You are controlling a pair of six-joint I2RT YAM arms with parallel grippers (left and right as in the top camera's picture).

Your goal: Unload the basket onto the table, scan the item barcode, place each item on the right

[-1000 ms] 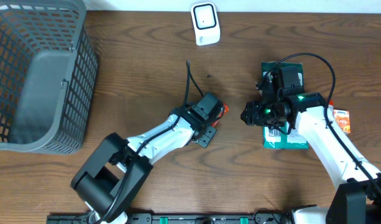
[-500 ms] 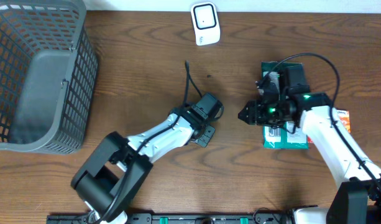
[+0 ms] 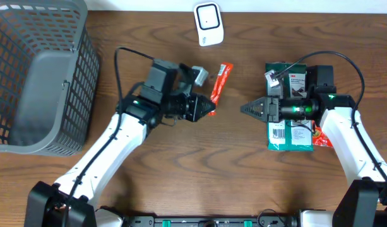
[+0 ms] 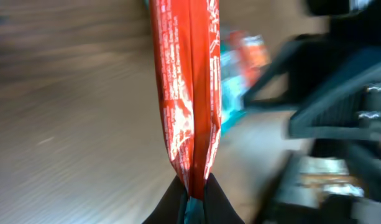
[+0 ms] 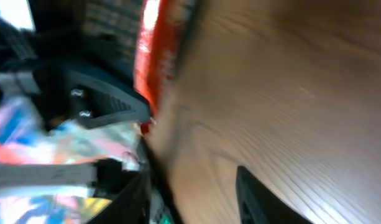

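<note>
1. Gripping one end of a long red foil packet (image 3: 221, 79), the left gripper (image 3: 206, 107) is seen closed at the centre of the overhead frame, its tip pointing toward the right.
2. The packet is held clear of the brown wooden bench (image 3: 180, 180), and it is angled up and to the right from the gripper.
3. In the left wrist view the packet's sealed end is pinched between the two dark fingers (image 4: 168, 208) at the bottom edge, and the rest of the packet runs upward out of the frame.
4. A white rounded scanner unit (image 3: 208, 24) with a dark square window is placed at the top centre of the overhead frame, above the packet and apart from it.
5. The right gripper (image 3: 245, 108) is positioned right of centre, pointed left toward the packet with a stretch of bare bench between them.
6. In the blurred right wrist view its fingers (image 5: 137, 193) are seen parted, with only wood grain between them; nothing is held.
7. Flat green and white packs (image 3: 293, 135) are laid on the bench beneath the right arm, and a white barcode label is shown on the lower one.
8. A small orange packet (image 3: 321, 135) is partly covered at the right edge of those packs.
9. A grey plastic mesh basket (image 3: 86, 63) is set in the upper left corner.
</note>
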